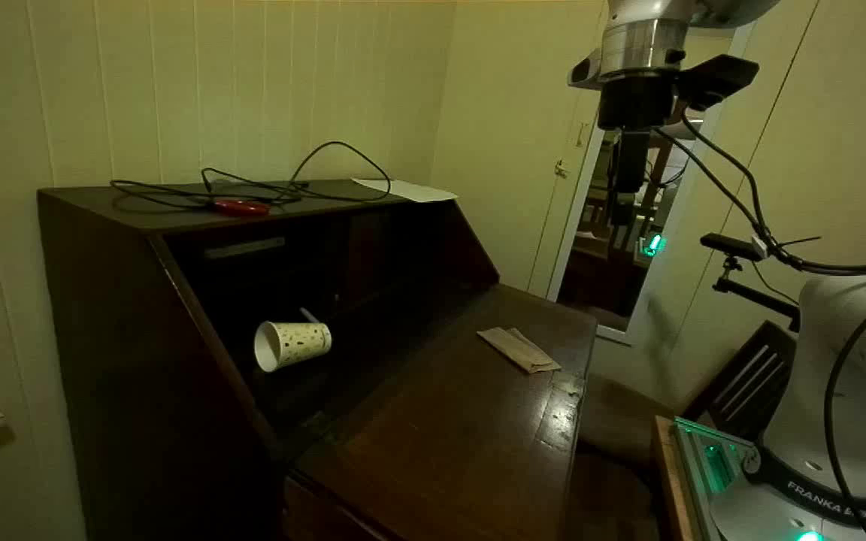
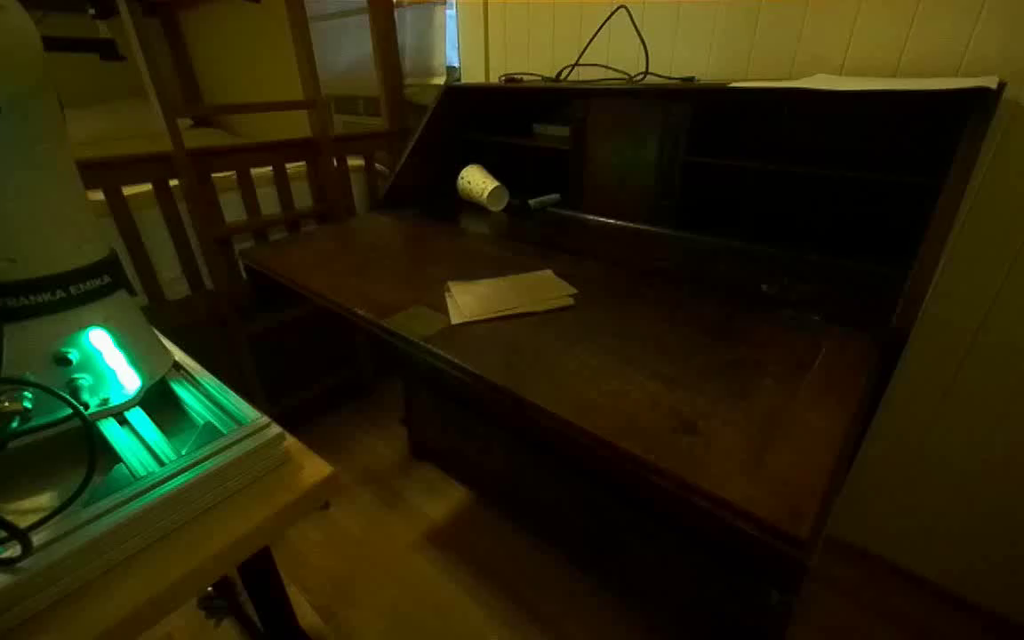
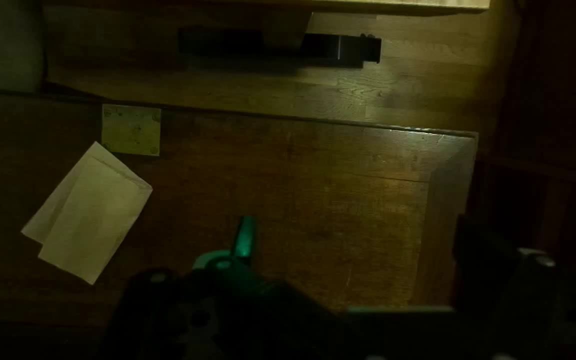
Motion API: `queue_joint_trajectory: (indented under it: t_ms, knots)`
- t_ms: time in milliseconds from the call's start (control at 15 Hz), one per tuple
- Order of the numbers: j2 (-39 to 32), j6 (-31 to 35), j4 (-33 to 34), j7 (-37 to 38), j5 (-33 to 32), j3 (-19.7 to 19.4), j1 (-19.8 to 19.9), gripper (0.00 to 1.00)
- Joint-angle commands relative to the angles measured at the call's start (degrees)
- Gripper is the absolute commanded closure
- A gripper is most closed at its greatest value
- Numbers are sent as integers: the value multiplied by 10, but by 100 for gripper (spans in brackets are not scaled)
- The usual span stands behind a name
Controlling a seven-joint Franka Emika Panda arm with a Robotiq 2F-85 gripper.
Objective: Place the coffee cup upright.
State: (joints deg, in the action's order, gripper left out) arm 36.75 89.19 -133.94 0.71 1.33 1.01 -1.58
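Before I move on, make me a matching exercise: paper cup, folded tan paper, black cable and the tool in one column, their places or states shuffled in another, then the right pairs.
1. Paper cup
2. Folded tan paper
3. Black cable
4. Tool

A. Looped on the desk's top panel
B. Spread open, holding nothing
C. Lying on the writing leaf
D. Tipped on its side

Right pairs: 1-D, 2-C, 3-A, 4-B

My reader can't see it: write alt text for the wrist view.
An open, empty gripper shows dark at the bottom, against a brown desktop. At left, folded paper lies below a metal plate in the picture; wood floor shows near the top.
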Motion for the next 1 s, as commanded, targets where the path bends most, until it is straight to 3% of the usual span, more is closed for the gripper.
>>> queue_joint_trajectory:
  t_ms: [0,733,933]
  knots:
    - [-1,-1,1,-1,1,1,2,0]
    - [-1,-1,1,-1,1,1,2,0]
    - [-33,65,12,13,-17,6,12,0]
